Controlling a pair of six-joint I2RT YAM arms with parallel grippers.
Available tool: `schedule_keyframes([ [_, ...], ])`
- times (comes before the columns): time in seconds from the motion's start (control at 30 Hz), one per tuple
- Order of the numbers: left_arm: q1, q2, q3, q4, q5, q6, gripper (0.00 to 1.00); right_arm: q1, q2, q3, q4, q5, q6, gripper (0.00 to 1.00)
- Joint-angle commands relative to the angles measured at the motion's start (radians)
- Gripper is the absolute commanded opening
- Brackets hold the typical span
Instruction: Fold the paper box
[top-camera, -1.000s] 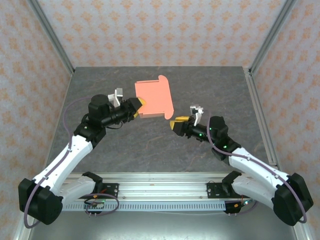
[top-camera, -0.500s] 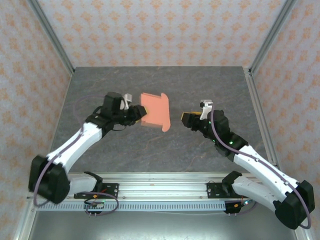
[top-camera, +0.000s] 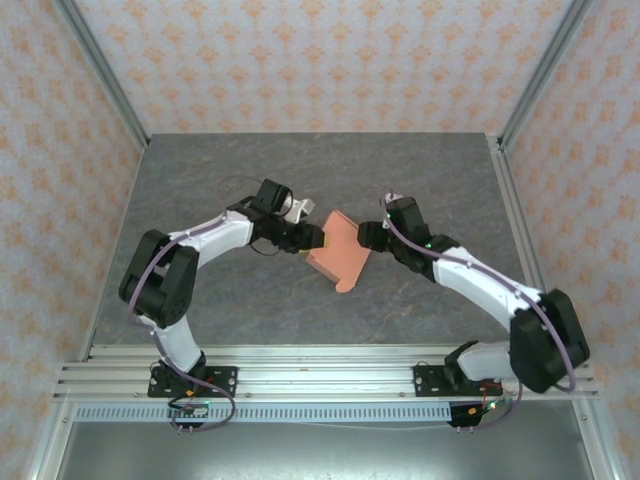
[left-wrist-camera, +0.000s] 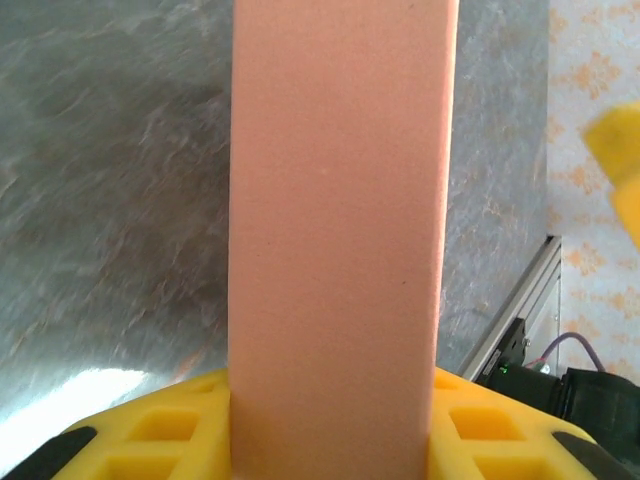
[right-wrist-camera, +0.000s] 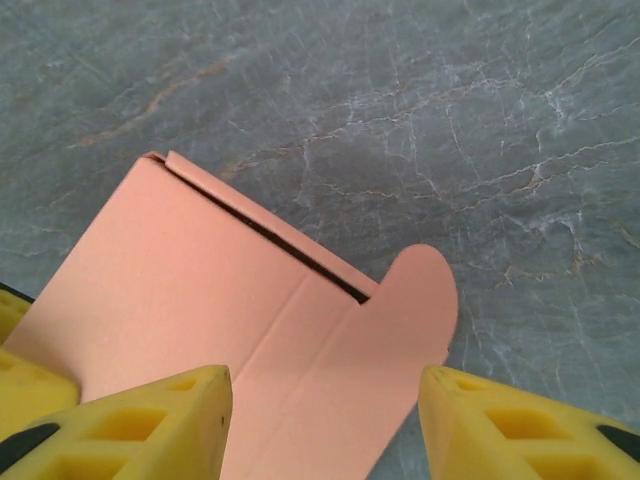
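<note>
Worktop (top-camera: 200, 180): grey, marbled stone look. Paper box (top-camera: 340, 255) is near its centre, flattened and tilted. The long axis runs roughly 1 to 7 o'clock, with the rounded tab at the 7 o'clock end. Left gripper (top-camera: 312, 240) is at the box's 10 o'clock edge, fingers (left-wrist-camera: 150, 440) clamped on a panel. Right gripper (top-camera: 366, 236) is at the 2 o'clock edge, fingers (right-wrist-camera: 150, 420) apart, straddling the box; contact unclear.

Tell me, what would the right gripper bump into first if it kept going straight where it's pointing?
Most likely the paper box. The right gripper points at it with its fingers apart, and the orange sheet lies just ahead between them. How close is hard to tell.
</note>
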Motion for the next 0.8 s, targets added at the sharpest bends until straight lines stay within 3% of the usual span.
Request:
schedule_keyframes([
  [0.0,0.018,0.075,0.072,-0.108,0.033,0.147,0.47,-0.065,0.079,0.065,0.058,-0.182,-0.032,0.52],
  [0.17,0.065,0.213,0.228,-0.211,-0.032,0.200,0.61,-0.134,0.184,0.141,0.049,-0.302,-0.087,0.55],
  [0.27,0.082,0.265,0.337,-0.322,-0.119,0.253,0.80,-0.200,0.246,0.174,0.078,-0.453,-0.126,0.58],
  [0.4,0.103,0.238,0.403,-0.393,-0.242,0.275,1.00,-0.245,0.328,0.247,0.028,-0.536,-0.209,0.59],
  [0.5,0.103,0.146,0.375,-0.405,-0.382,0.243,1.00,-0.250,0.374,0.293,-0.020,-0.554,-0.247,0.58],
  [0.6,0.073,-0.011,0.231,-0.338,-0.491,0.162,0.97,-0.248,0.383,0.285,-0.026,-0.555,-0.228,0.58],
  [0.77,-0.099,-0.228,-0.004,-0.272,-0.712,0.017,0.92,-0.232,0.353,0.203,0.009,-0.517,-0.208,0.58],
])
